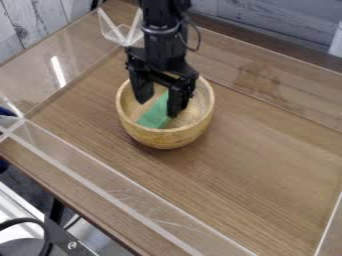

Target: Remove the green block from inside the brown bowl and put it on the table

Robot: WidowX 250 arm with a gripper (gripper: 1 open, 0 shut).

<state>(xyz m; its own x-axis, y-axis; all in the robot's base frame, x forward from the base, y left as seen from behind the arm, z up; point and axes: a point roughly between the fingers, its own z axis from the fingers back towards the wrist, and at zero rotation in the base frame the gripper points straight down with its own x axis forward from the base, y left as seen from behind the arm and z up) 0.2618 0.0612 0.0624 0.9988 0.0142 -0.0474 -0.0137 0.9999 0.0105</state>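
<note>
Green block (pixel 159 110) lay inside the brown bowl (pixel 191 124), near the counter's (pixel 254 170) far-left corner; my gripper (pixel 160 98) straddled it, jaws spread. Grasp, lift and placement remained.

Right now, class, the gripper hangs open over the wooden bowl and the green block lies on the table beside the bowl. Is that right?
Not quite. The green block lies inside the wooden bowl, not on the table beside it, as the camera view shows. The rest holds: the gripper hangs open over the bowl, its fingers reaching down either side of the block.
</note>
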